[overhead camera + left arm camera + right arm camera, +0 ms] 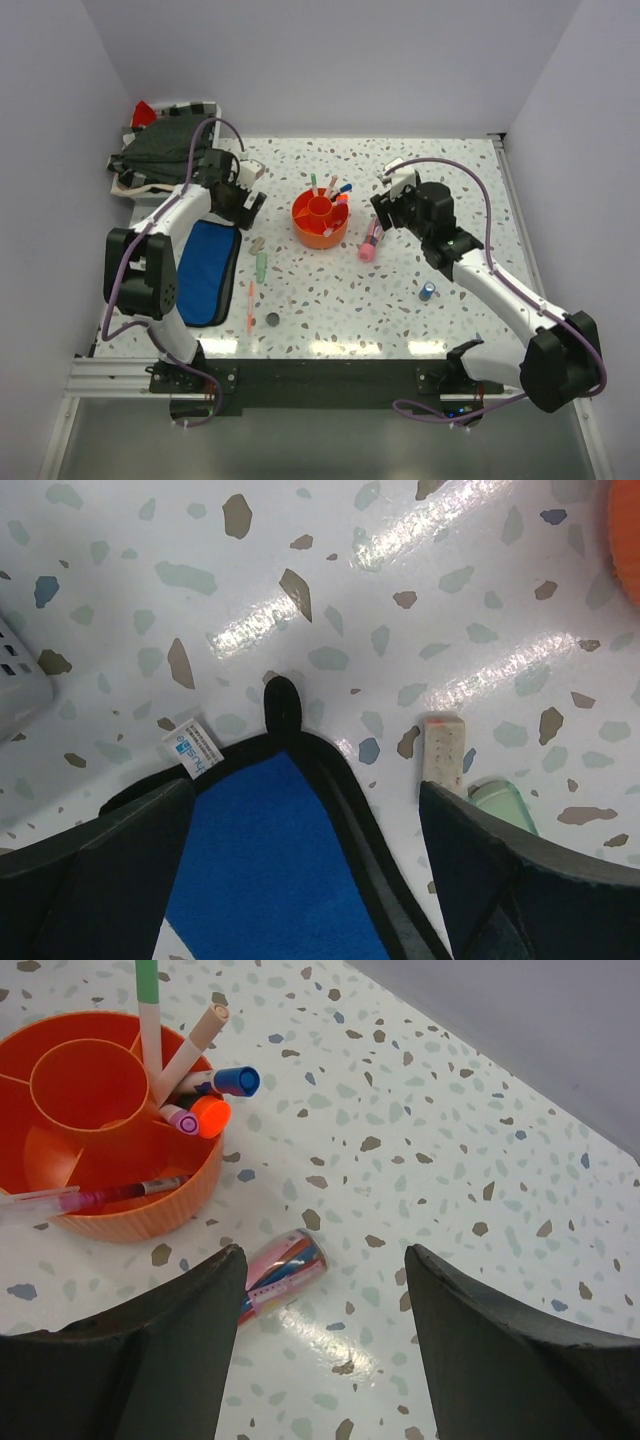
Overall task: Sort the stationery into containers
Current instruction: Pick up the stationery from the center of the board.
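Pouch (205, 270) left of organiser (322, 241); tube (370, 242) just right of it.

A: Tabletop (300, 540)?
B: Speckled stone-look, smooth, v. glossy, w/ glare streaks.
A: Pouch (270, 880)?
B: Blue cloth, matt, fine weave. Black trim also matt, plus small white printed tag (190, 752).
A: Organiser (150, 1215)?
B: Orange plastic. Smooth inside w/ soft sheen, fine ribs on outer wall.
A: Tube (285, 1265)?
B: Pink plastic, shiny, partly see-through.
A: Eraser (443, 748)?
B: Pale, dull, matt.
A: Left gripper fingers (90, 880)?
B: Black, matt, prob. plastic, faintly textured.
A: Rail (110, 375) at near edge?
B: Black, dark-finished.
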{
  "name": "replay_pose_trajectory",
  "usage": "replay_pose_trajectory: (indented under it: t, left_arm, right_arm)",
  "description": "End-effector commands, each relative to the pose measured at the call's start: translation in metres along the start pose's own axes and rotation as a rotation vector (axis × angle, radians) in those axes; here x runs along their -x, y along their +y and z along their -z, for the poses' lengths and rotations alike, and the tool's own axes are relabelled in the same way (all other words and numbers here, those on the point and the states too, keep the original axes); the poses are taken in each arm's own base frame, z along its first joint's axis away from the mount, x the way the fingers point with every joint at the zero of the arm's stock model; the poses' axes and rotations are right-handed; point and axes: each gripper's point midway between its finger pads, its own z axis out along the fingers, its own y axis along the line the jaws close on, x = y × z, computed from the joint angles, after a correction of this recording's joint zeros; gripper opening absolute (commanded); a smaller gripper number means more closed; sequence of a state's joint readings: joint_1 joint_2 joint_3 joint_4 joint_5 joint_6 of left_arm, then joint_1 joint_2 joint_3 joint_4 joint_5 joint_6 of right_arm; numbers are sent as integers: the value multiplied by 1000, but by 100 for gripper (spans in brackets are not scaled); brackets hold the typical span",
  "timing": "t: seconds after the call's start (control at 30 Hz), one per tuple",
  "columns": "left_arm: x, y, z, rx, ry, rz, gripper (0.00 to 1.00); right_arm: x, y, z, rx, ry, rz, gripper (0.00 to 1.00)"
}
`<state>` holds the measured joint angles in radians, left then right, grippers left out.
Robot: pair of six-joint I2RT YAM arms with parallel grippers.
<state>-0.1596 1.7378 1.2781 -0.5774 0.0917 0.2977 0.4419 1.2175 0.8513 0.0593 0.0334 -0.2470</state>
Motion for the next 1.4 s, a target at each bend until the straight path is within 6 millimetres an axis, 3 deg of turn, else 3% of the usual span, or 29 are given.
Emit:
replay_pose_trajectory:
  t: [0.0, 0.2, 0.4, 0.6, 0.63, 0.73, 1.03, 1.17, 1.37]
  left_arm:
    - [24, -4, 4, -17, -68, -5, 99]
    - [18, -28, -3, -52, -42, -66, 99]
    - [7, -39, -15, -83, 2, -97, 95]
    - [-1, -44, -31, -96, 37, -63, 80]
    - [-1, -46, -32, -107, 35, -64, 73]
    - [1, -52, -36, -139, 36, -66, 65]
    - [-13, -73, -48, -207, 84, -72, 50]
    - [-26, -71, -53, -184, 121, -64, 45]
    - [-26, -70, -53, -176, 133, -56, 38]
  right_arm:
    - [7, 0, 9, 7, -35, -16, 69]
    - [6, 3, 8, 24, -23, -4, 69]
    - [1, 4, 11, 24, -16, -4, 69]
    - [-6, 6, 14, 27, -5, -25, 69]
    - [-8, 6, 14, 28, -2, -25, 69]
    - [-10, 7, 16, 28, -1, -18, 69]
    - [-17, 6, 19, 19, 6, -13, 69]
    - [-18, 6, 19, 14, 7, -10, 69]
    - [-19, 5, 18, 9, 7, -6, 70]
